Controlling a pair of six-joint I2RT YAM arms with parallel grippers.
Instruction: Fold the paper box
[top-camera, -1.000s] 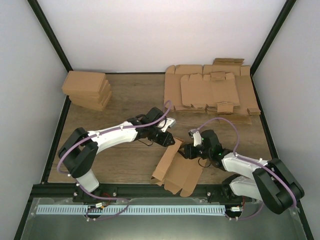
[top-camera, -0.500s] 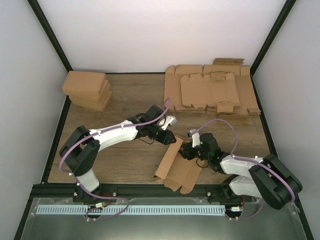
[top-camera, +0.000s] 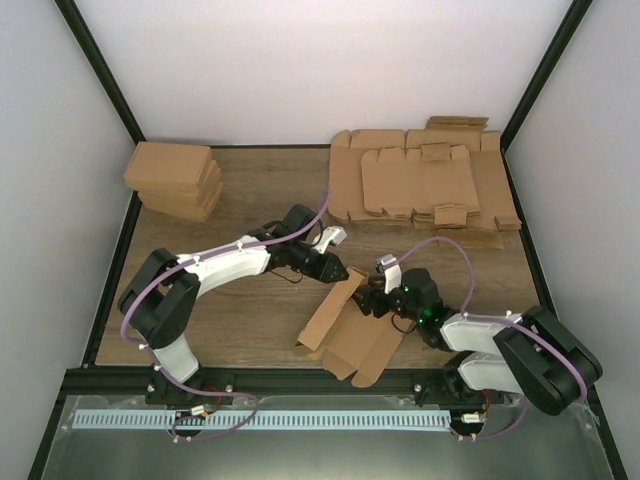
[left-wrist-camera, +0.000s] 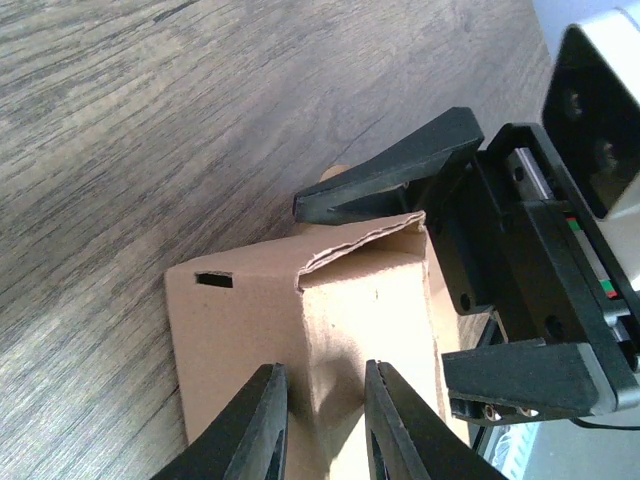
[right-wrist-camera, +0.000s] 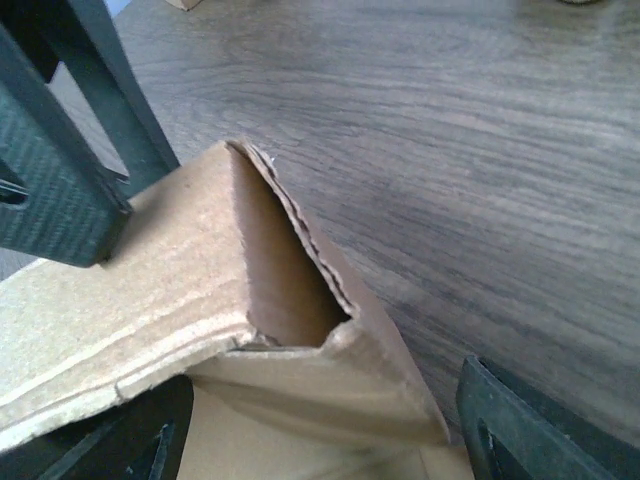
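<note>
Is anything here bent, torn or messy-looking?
The paper box, pinched by the left gripper, has a rough corner: from the right wrist view its top edge looks wavy and frayed where two walls meet. The cardboard sheets at the back right lie in an uneven, overlapping heap. Nothing looks spilled.

Matt, fibrous cardboard paper box (left-wrist-camera: 345, 300) on grained wood table (left-wrist-camera: 150, 120).

paper box (top-camera: 358, 343) | light-brown creased cardboard | partly folded, one panel raised | front-centre
</note>
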